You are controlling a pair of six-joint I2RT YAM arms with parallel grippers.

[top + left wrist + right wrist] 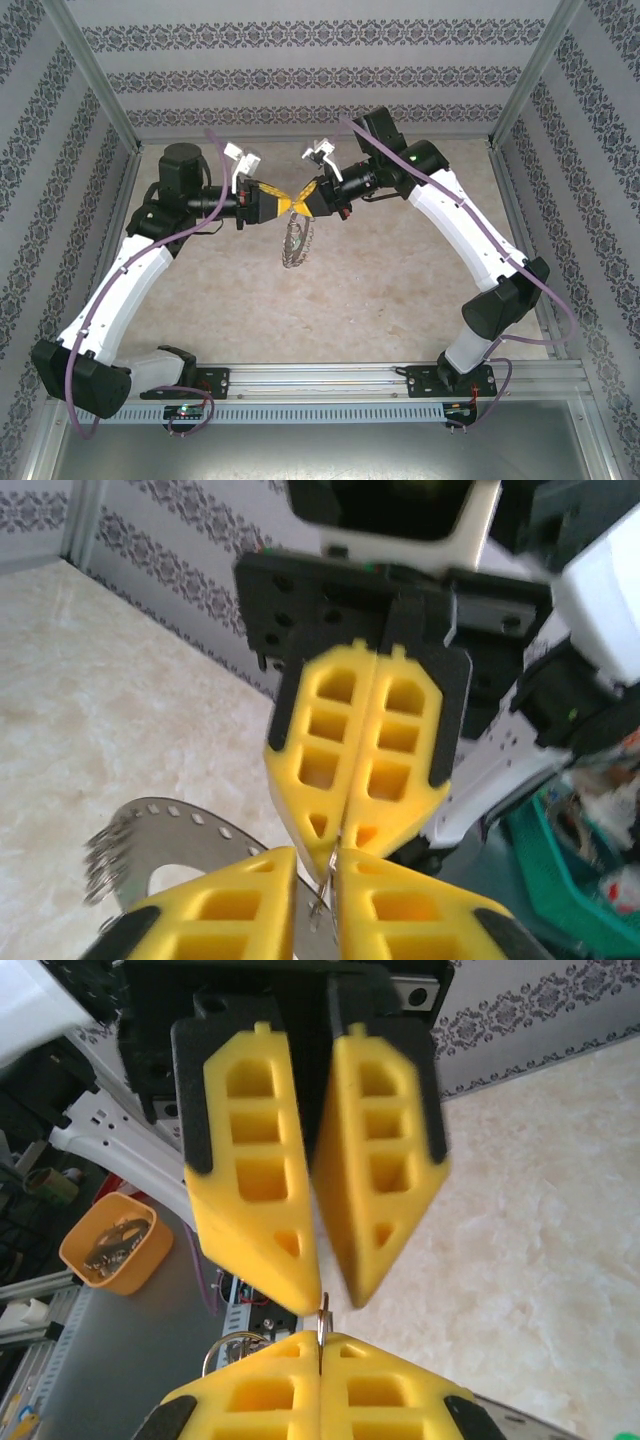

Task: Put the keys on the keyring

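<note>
Above the table (400, 290), the left gripper (317, 870) is shown with fingers slightly spread. The keyring (295, 243) is hung below the meeting fingertips, its thin edge pinched by the pressed-together right gripper (320, 1352). The ring could be dropped if that narrow pinch slips.

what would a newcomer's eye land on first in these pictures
The bright yellow fingers of the left gripper and the right gripper meet tip to tip above the middle of the table. Just beneath them hangs the keyring, a silver ring fringed with silvery pieces. The right jaws look shut on a thin metal part at its top, while the left jaws stand slightly apart.
</note>
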